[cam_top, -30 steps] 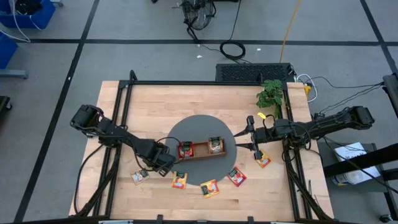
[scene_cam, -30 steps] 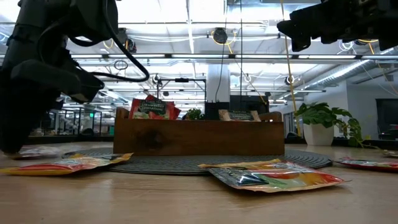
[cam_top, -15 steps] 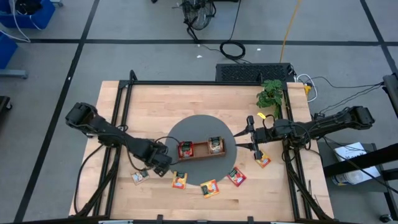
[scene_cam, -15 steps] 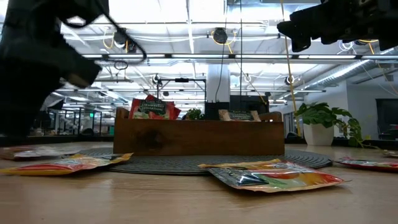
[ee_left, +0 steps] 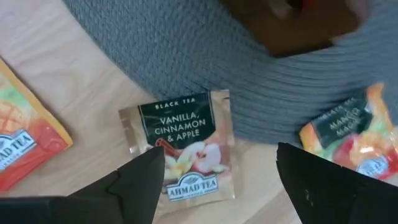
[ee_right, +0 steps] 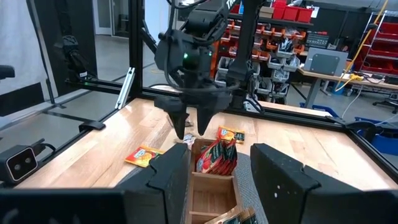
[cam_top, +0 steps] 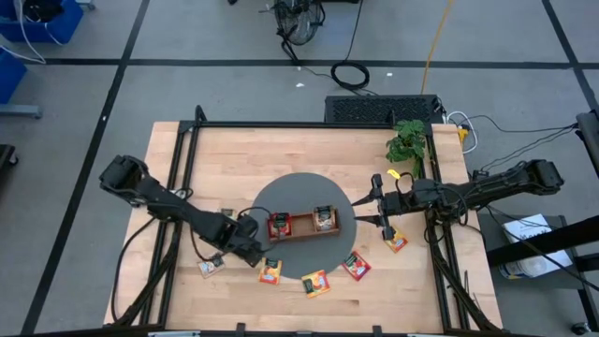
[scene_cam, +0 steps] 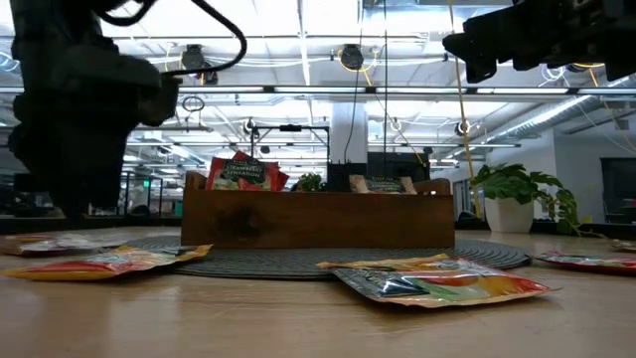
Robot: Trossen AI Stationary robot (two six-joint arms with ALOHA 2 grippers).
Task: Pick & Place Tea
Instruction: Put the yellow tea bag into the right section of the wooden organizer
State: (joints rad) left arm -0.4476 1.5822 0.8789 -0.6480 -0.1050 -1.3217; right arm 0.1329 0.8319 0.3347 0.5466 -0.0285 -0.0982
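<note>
Hovering open and empty, the left pincer [ee_left: 214, 180] straddles a whitish packet [ee_left: 183, 146] lying flat on the worktop [cam_top: 309, 145] and partly on the grey mat [cam_top: 281, 194], toward the front edge; it looks light, thin, limp and slick, so I would pinch it across opposite edges. Orange packets [ee_left: 345, 134] lie close either side, the tray [cam_top: 301, 226] stands just behind, and the right pincer [cam_top: 367, 208] waits half open, empty, beside the mat.
</note>
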